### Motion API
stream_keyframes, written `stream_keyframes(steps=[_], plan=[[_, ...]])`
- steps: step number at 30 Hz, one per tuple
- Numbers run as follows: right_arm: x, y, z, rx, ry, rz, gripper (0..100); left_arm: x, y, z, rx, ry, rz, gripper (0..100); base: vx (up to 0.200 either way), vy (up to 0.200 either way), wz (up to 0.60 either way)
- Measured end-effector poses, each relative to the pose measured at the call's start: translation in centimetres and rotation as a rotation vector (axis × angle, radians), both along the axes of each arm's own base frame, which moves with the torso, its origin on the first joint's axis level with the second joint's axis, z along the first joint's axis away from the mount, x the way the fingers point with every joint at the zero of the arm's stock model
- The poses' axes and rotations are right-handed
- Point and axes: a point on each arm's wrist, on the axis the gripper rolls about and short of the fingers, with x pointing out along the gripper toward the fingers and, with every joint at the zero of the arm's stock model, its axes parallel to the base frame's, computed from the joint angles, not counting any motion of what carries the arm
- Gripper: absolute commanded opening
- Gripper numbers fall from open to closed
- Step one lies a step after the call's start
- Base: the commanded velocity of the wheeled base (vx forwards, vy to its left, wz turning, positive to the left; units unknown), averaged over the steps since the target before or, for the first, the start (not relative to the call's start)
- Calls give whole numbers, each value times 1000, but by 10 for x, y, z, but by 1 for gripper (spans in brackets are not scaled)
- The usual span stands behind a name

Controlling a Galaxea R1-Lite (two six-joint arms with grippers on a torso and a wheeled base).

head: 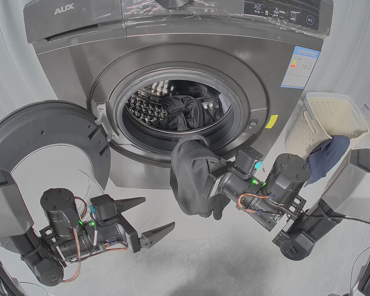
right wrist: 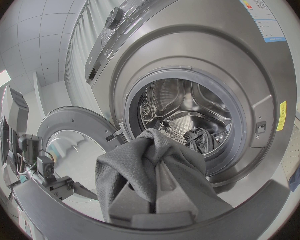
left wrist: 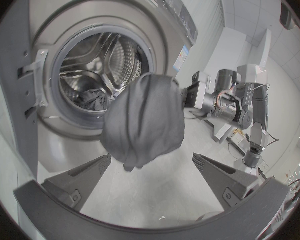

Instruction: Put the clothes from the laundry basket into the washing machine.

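Note:
The grey washing machine (head: 160, 50) stands with its round door (head: 41, 136) swung open to the left. A black garment (head: 184, 112) lies inside the drum (right wrist: 186, 107). My right gripper (head: 205, 173) is shut on a dark grey garment (head: 191, 173) that hangs just below the drum opening; the same garment (right wrist: 146, 164) drapes over the shut fingers (right wrist: 170, 197). My left gripper (head: 146, 218) stands open and empty, low and to the left of the opening, its fingers (left wrist: 80, 180) spread wide. The cream laundry basket (head: 329, 120) leans against the machine's right side with a blue cloth (head: 327, 155) hanging out.
The open door (right wrist: 76, 127) takes up the space at the left, close to my left arm. Pale floor (head: 201, 255) lies bare in front of the machine. A curtain (head: 8, 58) hangs behind it.

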Motion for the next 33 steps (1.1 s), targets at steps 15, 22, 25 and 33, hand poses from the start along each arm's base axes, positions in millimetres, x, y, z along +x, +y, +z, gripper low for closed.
stream_keyframes(steps=[15,22,25,33], plan=[[-15,17,-5,-9,10,63,0,32,-42,1,-63,-53,-47,100,0,0,0],[-27,22,-3,-6,16,95,0,51,-49,-10,-57,-57,-6,100,0,0,0],[-35,24,-4,-6,27,109,0,61,-51,-13,-59,-65,35,100,0,0,0],[-47,23,-1,-2,36,130,0,81,-50,-23,-57,-68,79,100,0,0,0]])
